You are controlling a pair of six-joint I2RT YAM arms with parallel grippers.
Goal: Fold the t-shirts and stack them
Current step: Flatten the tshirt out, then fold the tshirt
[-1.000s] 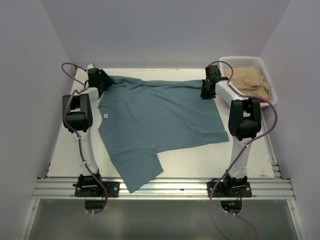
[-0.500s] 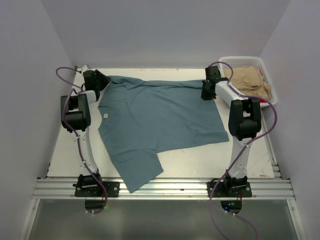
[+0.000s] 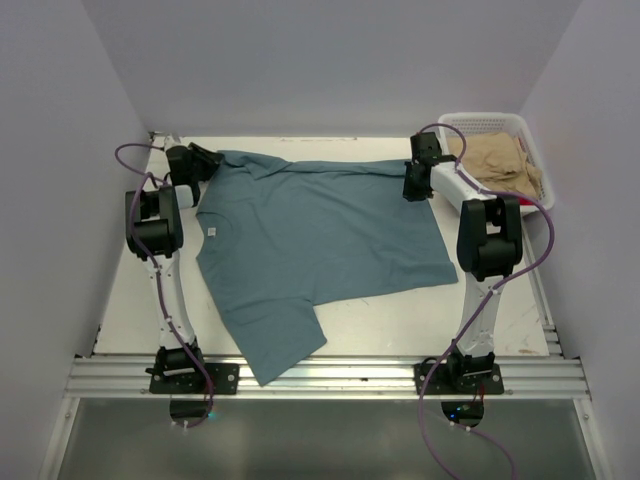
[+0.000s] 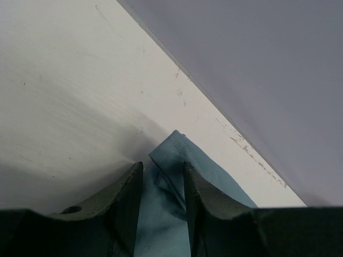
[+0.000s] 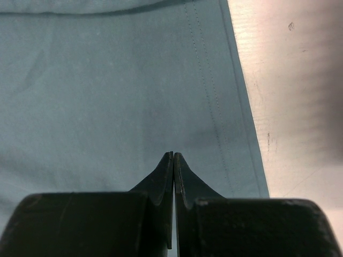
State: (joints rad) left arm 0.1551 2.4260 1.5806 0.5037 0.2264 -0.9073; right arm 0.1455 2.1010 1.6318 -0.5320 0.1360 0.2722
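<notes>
A large teal-blue t-shirt point(image 3: 320, 240) lies spread flat on the white table, one sleeve hanging toward the near edge. My left gripper point(image 3: 203, 160) sits at the shirt's far-left sleeve tip. In the left wrist view its jaws point(image 4: 161, 168) stand partly open, with the folded sleeve corner point(image 4: 171, 155) lying between them. My right gripper point(image 3: 411, 186) is at the shirt's far-right corner. Seen from the right wrist, that gripper point(image 5: 174, 155) is shut just above flat cloth beside the stitched hem point(image 5: 225, 107), and no cloth shows between its fingers. A tan t-shirt point(image 3: 497, 160) lies crumpled in the basket.
A white mesh basket point(image 3: 480, 118) stands at the far right corner, close behind the right arm. The back wall point(image 4: 257, 64) runs just beyond the left gripper. Bare table point(image 3: 130, 290) shows left of the shirt and along the near right.
The left gripper has shifted a little left and toward the near edge at the sleeve tip, and its jaws have narrowed. The right arm and the shirt have not moved.
</notes>
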